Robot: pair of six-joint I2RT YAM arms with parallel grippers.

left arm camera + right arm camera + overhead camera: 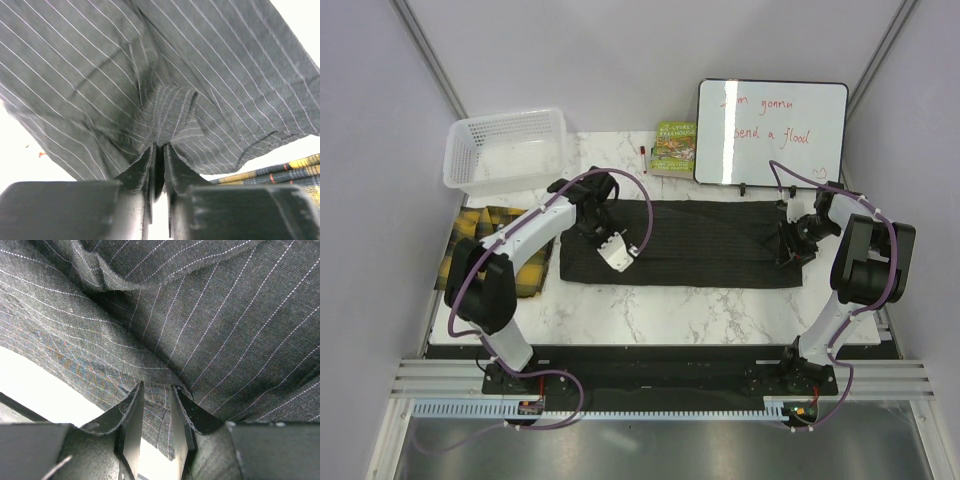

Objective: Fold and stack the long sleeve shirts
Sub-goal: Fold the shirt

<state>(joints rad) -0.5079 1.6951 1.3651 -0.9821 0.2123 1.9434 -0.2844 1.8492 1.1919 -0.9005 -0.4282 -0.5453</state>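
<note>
Here's the dark pinstriped shirt (710, 245), stretched in a long band across the marble table (670, 315). My left gripper (597, 222) is raised over its left part and my right gripper (790, 248) is down at its right end (jaws too small to read from up here). The plaid shirt (468, 228) lies bunched at the table's left edge, partly under my left arm, with the white basket (460, 170) behind it.

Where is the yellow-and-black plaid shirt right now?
In the top view the plaid shirt lies at the table's left edge, partly under the left arm, left of the pinstriped shirt and nearer than the white basket.
</note>
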